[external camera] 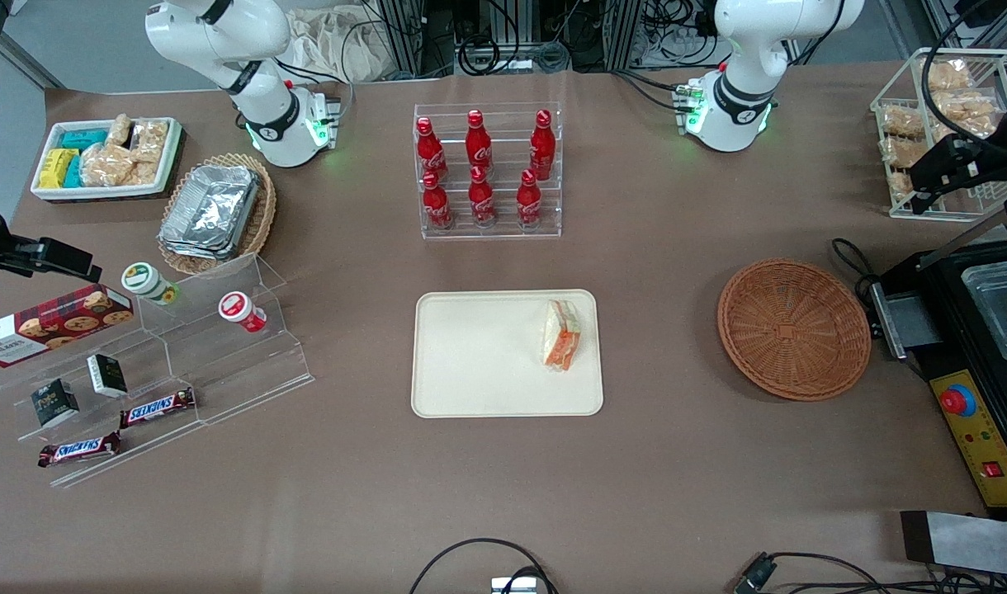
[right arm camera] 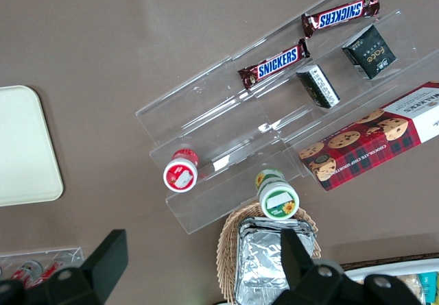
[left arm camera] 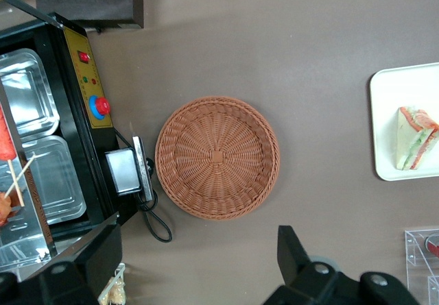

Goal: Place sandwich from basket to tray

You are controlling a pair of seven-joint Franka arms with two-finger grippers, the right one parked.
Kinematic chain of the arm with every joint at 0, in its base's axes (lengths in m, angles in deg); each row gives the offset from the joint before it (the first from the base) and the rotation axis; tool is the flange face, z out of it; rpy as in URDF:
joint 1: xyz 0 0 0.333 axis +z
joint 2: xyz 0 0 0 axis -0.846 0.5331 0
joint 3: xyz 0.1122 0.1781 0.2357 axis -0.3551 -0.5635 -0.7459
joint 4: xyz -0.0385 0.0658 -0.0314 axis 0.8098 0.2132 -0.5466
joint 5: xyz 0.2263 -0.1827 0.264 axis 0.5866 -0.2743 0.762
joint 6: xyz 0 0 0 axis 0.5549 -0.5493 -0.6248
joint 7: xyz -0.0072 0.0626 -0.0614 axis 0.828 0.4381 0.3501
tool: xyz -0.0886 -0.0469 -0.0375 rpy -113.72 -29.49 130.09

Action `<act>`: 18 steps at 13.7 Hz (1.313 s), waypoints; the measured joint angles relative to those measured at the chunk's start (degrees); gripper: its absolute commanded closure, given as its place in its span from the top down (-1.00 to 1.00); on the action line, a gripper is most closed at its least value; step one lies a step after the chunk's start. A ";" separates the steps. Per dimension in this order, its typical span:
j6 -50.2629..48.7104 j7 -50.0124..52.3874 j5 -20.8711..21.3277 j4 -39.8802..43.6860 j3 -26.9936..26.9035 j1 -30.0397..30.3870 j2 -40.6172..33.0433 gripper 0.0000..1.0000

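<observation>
The sandwich (external camera: 560,334) lies on the tray (external camera: 479,355), near the tray's edge that faces the basket (external camera: 792,328), filling layers showing along its side. The reddish-brown wicker basket stands empty, well apart from the tray, toward the working arm's end of the table. By these pictures the placing looks done, and what remains is only to keep the arm clear of both containers.

The gripper (left arm camera: 199,264) hangs high above the table near the basket's rim, jaws spread wide with nothing between them; the wrist view shows the bare basket (left arm camera: 217,157) below and the sandwich (left arm camera: 416,137) resting on the tray's (left arm camera: 394,92) edge. Any retreat is best made straight up and away, so that the wedge, sitting close to the low rim, is not nudged off.

Farther from the camera, a clear rack (external camera: 489,169) holds six red cola bottles (external camera: 479,196) in two rows. At the working arm's end, a wire-framed clear bin (external camera: 937,124) holds bagged golden snacks.
</observation>
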 measured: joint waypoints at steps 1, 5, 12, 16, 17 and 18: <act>0.02 0.00 -0.01 -0.49 0.00 0.00 0.03 1.00; 0.07 0.16 -0.03 -1.09 -0.02 0.00 0.24 1.00; 0.16 4.95 -4.11 -1.11 -0.24 0.05 0.59 1.00; 0.18 8.00 -6.16 -1.12 -0.40 0.16 0.59 1.00; 0.18 8.25 -6.27 -1.12 -0.42 0.19 0.59 1.00; 0.18 8.38 -6.31 -1.13 -0.43 0.20 0.59 1.00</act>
